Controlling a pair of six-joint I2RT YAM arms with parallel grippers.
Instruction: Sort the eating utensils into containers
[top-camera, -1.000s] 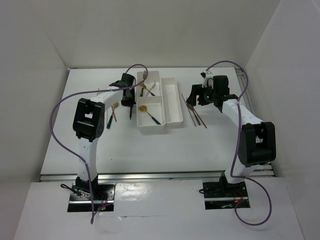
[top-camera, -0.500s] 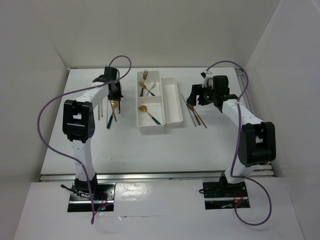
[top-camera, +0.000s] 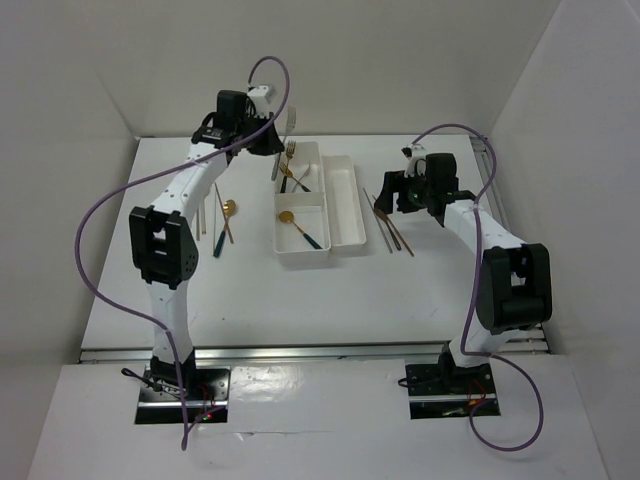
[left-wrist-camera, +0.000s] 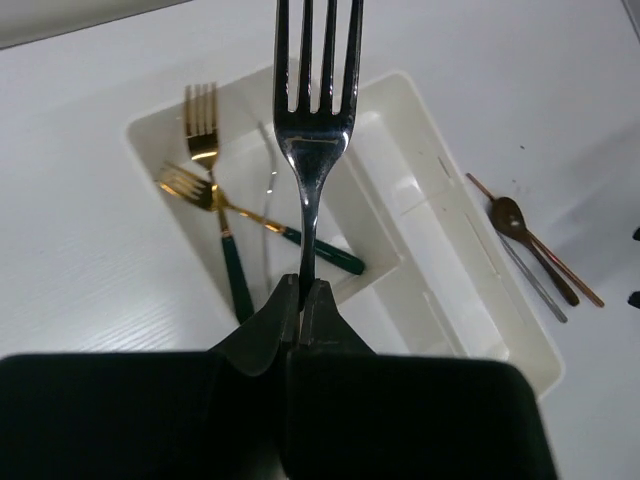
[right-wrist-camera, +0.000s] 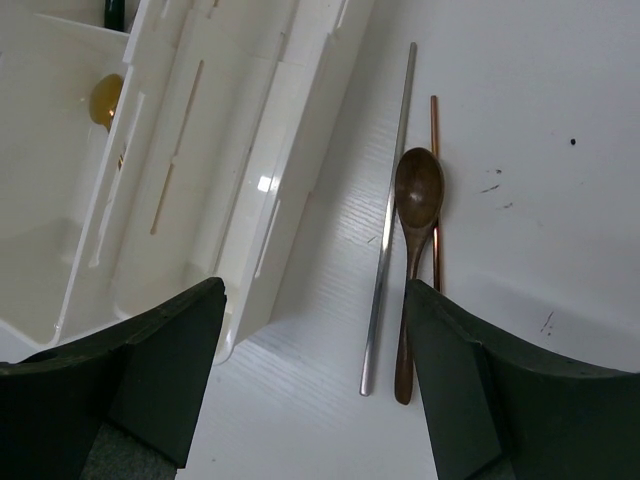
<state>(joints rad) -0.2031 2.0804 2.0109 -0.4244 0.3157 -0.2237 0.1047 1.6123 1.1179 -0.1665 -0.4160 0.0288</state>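
Note:
My left gripper (top-camera: 268, 138) (left-wrist-camera: 301, 290) is shut on the handle of a silver fork (top-camera: 291, 121) (left-wrist-camera: 315, 130). It holds the fork in the air, tines forward, over the far square compartment of the white tray (top-camera: 345, 200) (left-wrist-camera: 420, 110). Two gold forks with teal handles (top-camera: 292, 172) (left-wrist-camera: 203, 130) lie in that compartment. A gold spoon (top-camera: 300, 228) lies in the near square one. My right gripper (top-camera: 386, 196) (right-wrist-camera: 315, 300) is open and empty, low over the table beside the tray's right wall (right-wrist-camera: 290, 160). A silver chopstick (right-wrist-camera: 388, 220), a brown spoon (right-wrist-camera: 418, 195) and a copper chopstick (right-wrist-camera: 435, 200) lie just ahead of it.
A gold spoon with a teal handle (top-camera: 225, 225) and thin chopsticks (top-camera: 205, 213) lie on the table left of the tray. The tray's long compartment holds nothing. White walls close in the table on three sides.
My left gripper went from the tray to the table on its left. It has now risen to the far side, over the tray, with the silver fork in it. The right arm has not moved.

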